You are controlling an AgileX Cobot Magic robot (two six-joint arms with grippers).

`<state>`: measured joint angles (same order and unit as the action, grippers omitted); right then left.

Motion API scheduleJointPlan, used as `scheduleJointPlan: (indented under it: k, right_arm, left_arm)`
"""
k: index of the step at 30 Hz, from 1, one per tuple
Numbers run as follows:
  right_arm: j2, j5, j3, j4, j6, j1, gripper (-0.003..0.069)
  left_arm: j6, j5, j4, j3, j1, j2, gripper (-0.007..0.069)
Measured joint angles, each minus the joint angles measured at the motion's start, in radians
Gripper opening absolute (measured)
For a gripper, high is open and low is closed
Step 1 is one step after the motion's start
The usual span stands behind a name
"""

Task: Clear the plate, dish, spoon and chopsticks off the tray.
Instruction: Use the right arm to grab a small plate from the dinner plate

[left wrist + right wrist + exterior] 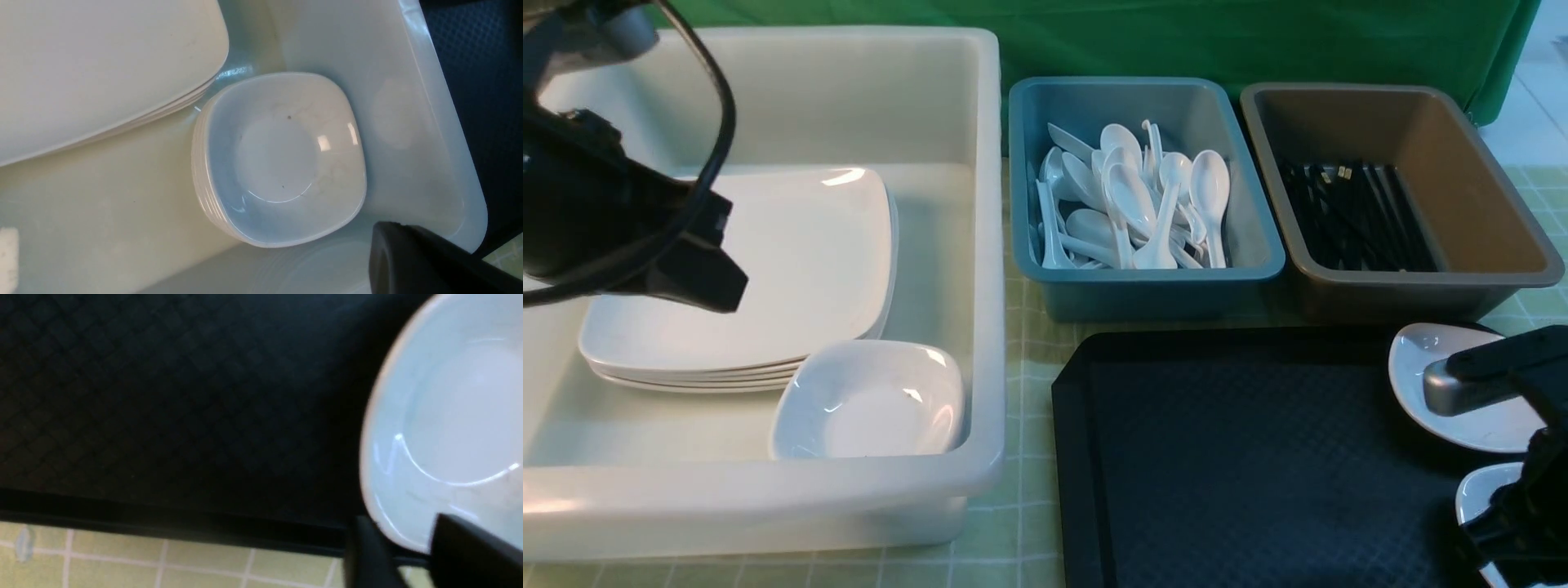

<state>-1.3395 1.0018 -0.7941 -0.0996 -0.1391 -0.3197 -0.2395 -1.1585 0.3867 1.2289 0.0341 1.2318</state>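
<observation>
Dish (pixel 449 416) rim lies between your right jaws, parted astride it on the tray (pixel 163 396). Your left jaws are clenched.

A white dish (pixel 449 416) with a glossy, deep bowl sits on the black diamond-textured tray (pixel 163 396), close to the tray's raised rim. The right gripper (pixel 400 522) straddles the dish's edge, one dark finger outside and one over the bowl, with a gap between them. Beyond the rim lies a yellow-green checked tablecloth (pixel 163 563).
</observation>
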Motion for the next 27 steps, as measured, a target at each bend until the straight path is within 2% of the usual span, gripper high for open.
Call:
scheduleJointPlan:
  k: [3,5,9,16,22,25,27]
  right_arm:
    - [-0.030,-0.028,0.000,-0.012,-0.019,-0.023,0.0366]
    - [-0.050,-0.045,0.000,-0.036,-0.039,-0.033,0.0377]
    - [-0.116,-0.079,0.000,-0.113,-0.076,-0.038,0.0361]
    - [-0.223,-0.179,0.000,-0.154,-0.106,-0.038,0.0350]
    - [-0.297,-0.198,0.000,-0.225,-0.147,-0.039,0.0346]
    - [-0.313,-0.191,0.000,-0.255,-0.163,-0.039,0.0311]
    - [-0.317,-0.190,0.000,-0.261,-0.165,-0.040,0.0243]
  left_arm:
    - [0.004,0.004,-0.007,0.000,0.004,0.000,-0.0013]
    - [0.003,0.005,-0.008,0.000,0.004,0.000,-0.0013]
    - [0.004,0.005,-0.008,0.000,0.004,0.000,-0.0013]
    - [0.004,0.006,-0.008,0.000,0.004,0.000,-0.0013]
    - [0.004,0.006,-0.008,0.000,0.004,0.000,-0.0013]
    - [0.004,0.006,-0.008,0.000,0.004,0.000,-0.0013]
    - [0.004,0.007,-0.008,0.000,0.004,0.000,-0.0013]
